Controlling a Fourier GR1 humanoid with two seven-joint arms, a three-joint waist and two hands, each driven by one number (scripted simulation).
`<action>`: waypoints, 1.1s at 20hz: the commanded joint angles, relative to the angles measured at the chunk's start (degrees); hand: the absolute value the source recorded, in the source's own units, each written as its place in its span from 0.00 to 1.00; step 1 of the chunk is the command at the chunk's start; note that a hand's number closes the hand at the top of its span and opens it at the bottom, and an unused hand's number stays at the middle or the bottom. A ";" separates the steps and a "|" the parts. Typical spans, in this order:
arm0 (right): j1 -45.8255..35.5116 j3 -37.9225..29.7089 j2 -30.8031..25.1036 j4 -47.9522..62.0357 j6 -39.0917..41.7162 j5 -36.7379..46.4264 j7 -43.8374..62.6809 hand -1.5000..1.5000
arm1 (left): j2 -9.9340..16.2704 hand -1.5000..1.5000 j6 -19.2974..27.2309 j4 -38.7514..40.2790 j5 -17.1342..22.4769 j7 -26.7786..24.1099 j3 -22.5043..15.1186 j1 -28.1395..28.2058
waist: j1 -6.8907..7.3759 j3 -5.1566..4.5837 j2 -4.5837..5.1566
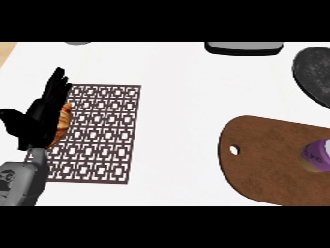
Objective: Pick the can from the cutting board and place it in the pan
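A purple can (326, 156) with a pale lid stands on the brown cutting board (267, 160) at the right, close to the picture's right edge. The dark round pan (326, 77) lies at the far right, beyond the board. My left hand (38, 116) is at the left over the patterned mat, fingers straight and pointing away, resting open. It partly hides an orange-brown item (63, 123) on the mat. My right hand does not show.
A dark patterned mat (99, 135) covers the left part of the white counter. A grey-black object (242, 47) sits at the far edge, and a small grey thing (77, 42) at the far left. Wooden floor shows beyond the counter's left corner.
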 commanded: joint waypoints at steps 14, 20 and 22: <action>-7.95 11.89 8.81 8.83 3.38 14.17 -9.79 0.00 | -0.74 0.50 -0.87 -0.85 -0.46 1.97 0.43 -0.91 | 0.51 0.01 0.01; -7.01 13.55 10.82 9.20 -1.17 18.60 -9.42 0.00 | -2.03 0.50 1.08 -2.58 -2.19 2.42 0.19 -0.24 | -0.53 -0.01 -0.31; -6.18 14.30 9.14 4.75 -1.94 20.73 -6.84 0.00 | 0.14 0.50 -1.11 1.31 -0.76 0.24 3.42 -0.94 | -1.31 -0.07 -0.39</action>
